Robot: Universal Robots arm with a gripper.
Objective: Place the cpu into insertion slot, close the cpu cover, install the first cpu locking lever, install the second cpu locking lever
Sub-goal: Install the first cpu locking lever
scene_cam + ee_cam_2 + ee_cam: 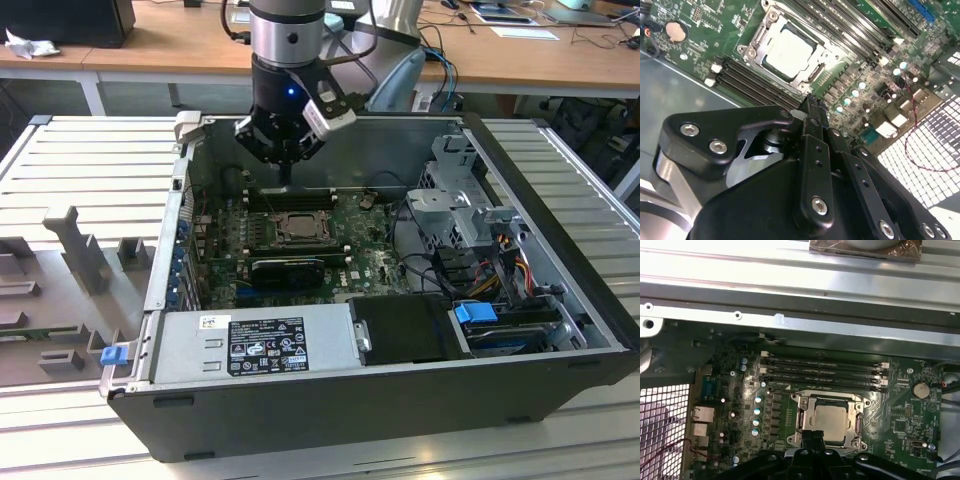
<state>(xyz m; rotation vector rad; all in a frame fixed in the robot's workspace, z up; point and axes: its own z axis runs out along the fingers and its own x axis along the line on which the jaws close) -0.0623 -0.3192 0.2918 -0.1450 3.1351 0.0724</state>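
**Chip seated, gripper empty above the socket**

I see the gripper (285, 178) hanging inside the open computer case (400, 400), above the motherboard (900, 405). Its fingers are pressed together with nothing between them. In the first wrist view the fingertips (810, 102) overlap one edge of the socket (272, 228) and a corner of the chip; in the second they sit close to the socket, by the nearby memory slots (822, 370), and clear of the chip. The cpu (832, 422) lies flat in the socket, pale metal top facing up. The cover (827, 400) lies down around it, with the chip showing through its square window. I cannot tell how the locking levers stand.
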